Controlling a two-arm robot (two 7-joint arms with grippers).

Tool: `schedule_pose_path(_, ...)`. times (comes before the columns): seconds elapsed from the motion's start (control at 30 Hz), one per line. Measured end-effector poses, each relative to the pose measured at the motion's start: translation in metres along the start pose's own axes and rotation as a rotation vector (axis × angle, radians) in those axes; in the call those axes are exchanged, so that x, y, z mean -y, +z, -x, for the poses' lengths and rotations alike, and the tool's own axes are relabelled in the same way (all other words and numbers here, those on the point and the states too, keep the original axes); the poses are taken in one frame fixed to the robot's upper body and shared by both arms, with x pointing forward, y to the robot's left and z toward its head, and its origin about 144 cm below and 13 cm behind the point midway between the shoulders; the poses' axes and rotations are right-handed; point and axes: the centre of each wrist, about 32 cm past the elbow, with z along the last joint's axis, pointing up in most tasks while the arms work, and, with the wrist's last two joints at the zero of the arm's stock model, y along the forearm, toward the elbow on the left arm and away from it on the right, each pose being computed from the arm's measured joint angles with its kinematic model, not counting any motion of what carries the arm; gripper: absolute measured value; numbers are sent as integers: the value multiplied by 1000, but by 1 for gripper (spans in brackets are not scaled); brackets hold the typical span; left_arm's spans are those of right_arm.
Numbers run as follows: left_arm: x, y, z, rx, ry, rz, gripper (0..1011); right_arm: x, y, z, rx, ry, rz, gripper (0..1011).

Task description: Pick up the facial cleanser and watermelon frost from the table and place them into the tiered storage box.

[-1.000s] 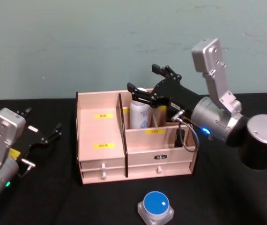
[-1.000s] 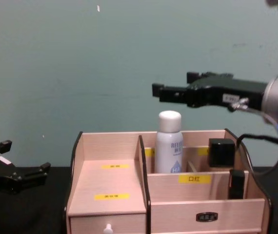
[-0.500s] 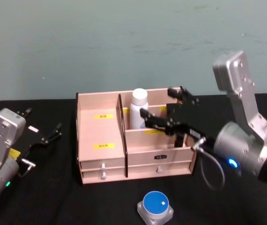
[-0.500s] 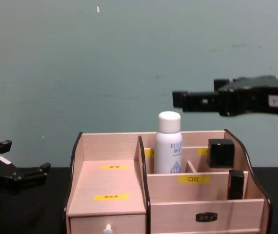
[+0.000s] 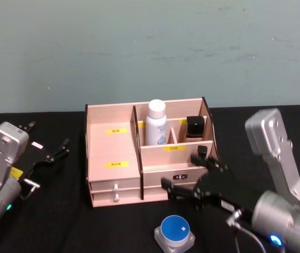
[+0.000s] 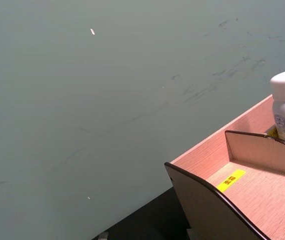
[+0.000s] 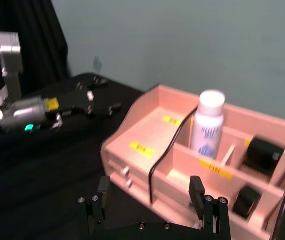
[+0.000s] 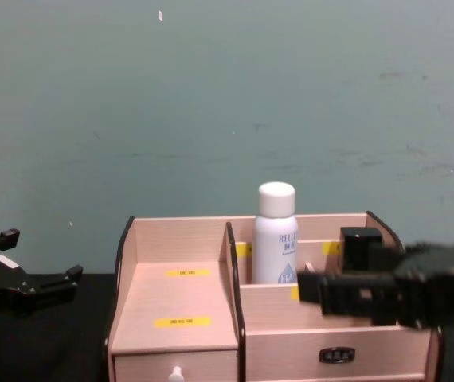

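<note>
- The facial cleanser [image 5: 157, 124] is home. It stands upright in a rear upper compartment of the tiered storage box [image 5: 113, 153], just right of the box's black divider. A black square-capped container [image 5: 195, 126] sits in the neighbouring slot.
- We'd call that half the job done, with nothing touching the bottle.
- The watermelon frost [image 5: 175, 230] is the half that is left. It sits blue lid up on the black table [image 5: 87, 226], out in front of the box's drawers and apart from them.
- The right gripper [image 5: 179, 169] hangs low in front of the box, just behind and above the jar. Its jaws are spread wide with nothing between them, and the right wrist view shows both fingers [image 7: 102, 189] parted over empty space.
- The left gripper [image 5: 49, 134] is parked off to the left of the box, jaws also spread and empty.
- Our read is that what remains is to drop onto the jar, close around it, lift it and set it into a free compartment. The wide left shelf looks roomy enough for that squat shape.
</note>
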Motion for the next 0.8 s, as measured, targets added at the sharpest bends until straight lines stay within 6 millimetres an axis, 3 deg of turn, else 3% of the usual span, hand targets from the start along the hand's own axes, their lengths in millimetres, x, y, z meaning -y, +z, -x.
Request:
schedule_pose_path(0.33, 0, 0, 0, 0, 0, 0, 1010, 26, -14, 11, -24, 61, 84, 1002)
schedule_pose_path(0.53, 0, 0, 0, 0, 0, 0, 1010, 43, -21, 2, 12, 80, 106, 1003)
schedule_pose_path(0.8, 0, 0, 0, 0, 0, 0, 1010, 45, -44, -19, 41, 86, 86, 1002)
